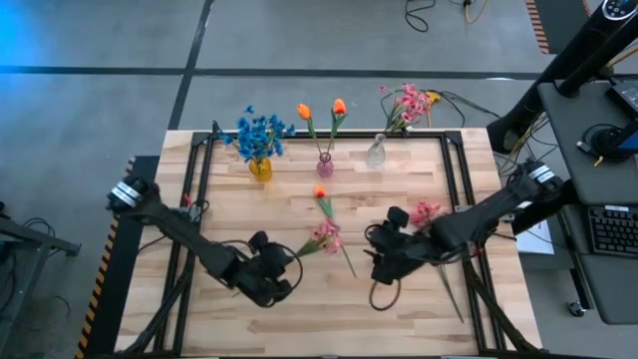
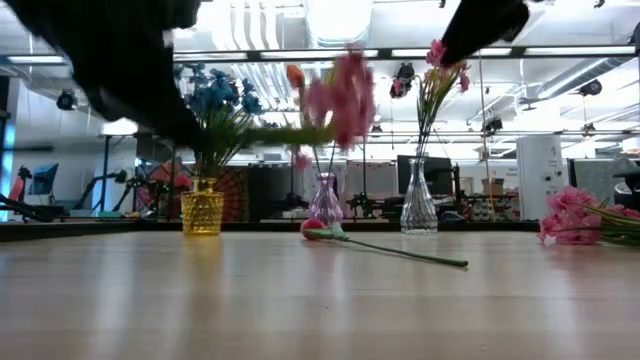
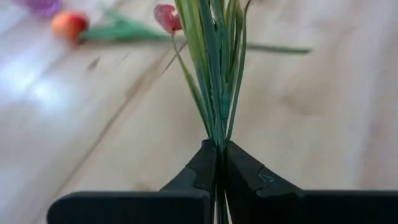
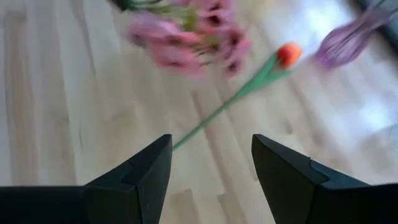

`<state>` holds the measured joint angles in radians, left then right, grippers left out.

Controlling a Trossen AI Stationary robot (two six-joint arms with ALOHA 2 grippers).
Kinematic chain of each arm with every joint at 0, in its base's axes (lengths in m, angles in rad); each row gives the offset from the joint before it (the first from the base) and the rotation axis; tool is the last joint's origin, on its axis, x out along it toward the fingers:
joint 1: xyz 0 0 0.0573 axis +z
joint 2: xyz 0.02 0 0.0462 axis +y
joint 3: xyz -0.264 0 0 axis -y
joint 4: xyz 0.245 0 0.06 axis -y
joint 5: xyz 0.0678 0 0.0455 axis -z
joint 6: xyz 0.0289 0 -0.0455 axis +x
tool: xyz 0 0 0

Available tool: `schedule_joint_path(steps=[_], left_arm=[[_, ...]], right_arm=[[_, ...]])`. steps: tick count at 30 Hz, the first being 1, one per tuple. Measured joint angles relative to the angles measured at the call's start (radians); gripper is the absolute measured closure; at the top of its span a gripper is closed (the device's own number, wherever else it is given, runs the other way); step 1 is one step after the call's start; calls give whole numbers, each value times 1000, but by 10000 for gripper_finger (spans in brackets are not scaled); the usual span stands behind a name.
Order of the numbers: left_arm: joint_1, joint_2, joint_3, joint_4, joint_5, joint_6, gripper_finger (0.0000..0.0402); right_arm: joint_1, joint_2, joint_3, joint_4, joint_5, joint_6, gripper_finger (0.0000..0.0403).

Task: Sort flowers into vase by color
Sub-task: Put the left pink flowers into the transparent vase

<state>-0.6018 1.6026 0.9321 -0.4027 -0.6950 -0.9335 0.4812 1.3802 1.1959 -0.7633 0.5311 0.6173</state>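
My left gripper (image 1: pixel 289 261) is shut on a pink blossom spray (image 1: pixel 326 236), which shows lifted in the low view (image 2: pixel 340 100). My right gripper (image 1: pixel 379 257) hangs open above the table, right of that spray, with nothing between its fingers (image 4: pixel 211 168). An orange tulip (image 1: pixel 320 191) lies flat on the table between the grippers and the vases. A second pink spray (image 1: pixel 427 211) lies on the table by the right arm. At the far edge stand a yellow vase (image 1: pixel 259 170) with blue flowers, a purple vase (image 1: pixel 325 166) with two orange tulips, and a clear vase (image 1: pixel 376 154) with pink flowers. My left gripper pinches the spray's bundle of green stems (image 3: pixel 217 127) between its two fingertips. The fingers slant down from the table's near left side, and the stems run on ahead of them. The spray is lifted clear of the table, lying about level, blooms (image 2: pixel 345 95) toward the right.
The second pink spray's long stem (image 1: pixel 451 294) runs toward the near right corner under the right arm. The lying tulip's stem (image 2: pixel 400 250) stretches across the middle of the table. A black frame (image 1: pixel 199 179) lines the table's left, right and far edges.
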Motion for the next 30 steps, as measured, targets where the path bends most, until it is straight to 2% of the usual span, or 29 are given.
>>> schedule_joint_path(steps=[3,6,10,16,18,22,26,30], left_arm=[[-18,-68,0,62,-6,120,401],[-33,-131,-11,192,-14,308,401],[-37,-202,-25,361,12,579,401],[-27,-271,-65,586,41,882,401],[-15,-283,-101,721,114,968,401],[29,-292,-202,999,266,1050,401],[70,-281,-282,1175,273,1052,401],[82,-242,-330,1337,296,1067,402]], right_arm=[[45,-49,-39,35,83,-8,188],[80,-94,-108,126,131,-19,188],[96,-137,-218,277,134,-42,188],[95,-161,-355,517,127,-131,188],[95,-159,-399,649,124,-194,188],[95,-153,-467,907,121,-353,188],[95,-153,-507,1120,115,-484,188],[88,-153,-512,1246,81,-594,188]])
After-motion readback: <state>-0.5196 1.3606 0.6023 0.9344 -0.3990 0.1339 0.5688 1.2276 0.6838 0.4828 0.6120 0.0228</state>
